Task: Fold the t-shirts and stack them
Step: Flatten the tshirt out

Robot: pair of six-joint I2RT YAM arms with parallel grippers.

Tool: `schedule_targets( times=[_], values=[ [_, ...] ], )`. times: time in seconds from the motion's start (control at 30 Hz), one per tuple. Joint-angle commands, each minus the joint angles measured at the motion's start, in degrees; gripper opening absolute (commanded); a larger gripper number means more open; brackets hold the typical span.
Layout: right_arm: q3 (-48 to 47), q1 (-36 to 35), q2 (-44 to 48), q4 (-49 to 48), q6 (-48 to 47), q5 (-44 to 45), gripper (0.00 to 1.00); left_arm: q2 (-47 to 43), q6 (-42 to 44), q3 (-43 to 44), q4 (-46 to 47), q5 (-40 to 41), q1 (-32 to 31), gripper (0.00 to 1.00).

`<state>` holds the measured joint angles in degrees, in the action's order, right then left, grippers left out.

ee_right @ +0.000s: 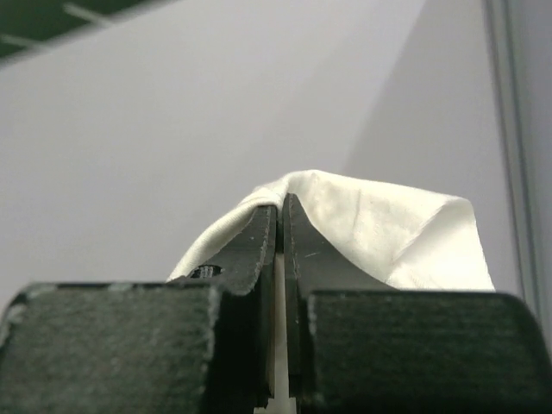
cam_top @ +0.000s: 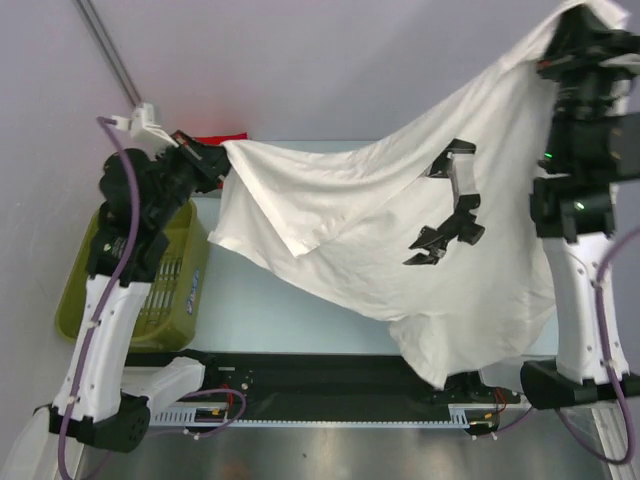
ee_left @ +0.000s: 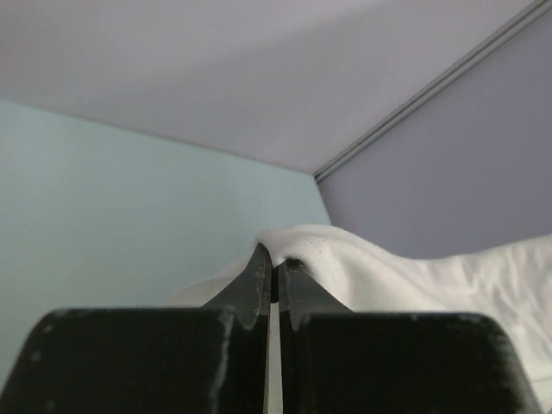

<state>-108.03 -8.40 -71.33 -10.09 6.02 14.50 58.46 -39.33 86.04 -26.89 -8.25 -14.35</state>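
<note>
White t-shirt (cam_top: 360, 220) hangs spread in the air between our two arms, held up by two points of its edge and sloping from low on the left to high on the right. At the far left we see the olive-green basket (cam_top: 85, 300), partly hidden by our left arm. Just to its right, the left tool (cam_top: 218, 152) has its jaws pressed together on a bunched bit of the shirt's edge; the left wrist view shows white cloth pinched between the two black tips and folding over them. A sliver of the red t-shirt (cam_top: 225, 136) shows right behind that tool, at the far edge of the table (cam_top: 290, 310). From the left grip the white cloth drapes down and to the right above the table, with a fold hanging loose near the left side. Black printed shapes (cam_top: 450, 205) face the camera right of the middle. The lowest part of the shirt sags at the near edge of the table, beside the base of our right arm. At the top right the right tool (cam_top: 585, 22) is clamped on another bit of the shirt, and the right wrist view shows the cloth caught between its closed tips.
</note>
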Motion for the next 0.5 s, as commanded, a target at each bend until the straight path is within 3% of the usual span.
schedule_targets(
  times=[0.0, 0.23, 0.47],
  values=[
    [8.43, 0.06, -7.41, -2.73, 3.20, -0.18, 0.00, 3.41, -2.59, -6.13, 0.52, -0.80, 0.46, 0.00],
    [7.76, 0.84, -25.33, -9.16, 3.47, -2.46, 0.00, 7.98, -1.89, -21.60, 4.57, 3.93, 0.90, 0.00],
    [-9.02, 0.50, -46.42, -1.71, 3.12, -4.48, 0.00, 21.51, 2.94, -20.92, 6.59, 8.16, 3.18, 0.00]
  ],
)
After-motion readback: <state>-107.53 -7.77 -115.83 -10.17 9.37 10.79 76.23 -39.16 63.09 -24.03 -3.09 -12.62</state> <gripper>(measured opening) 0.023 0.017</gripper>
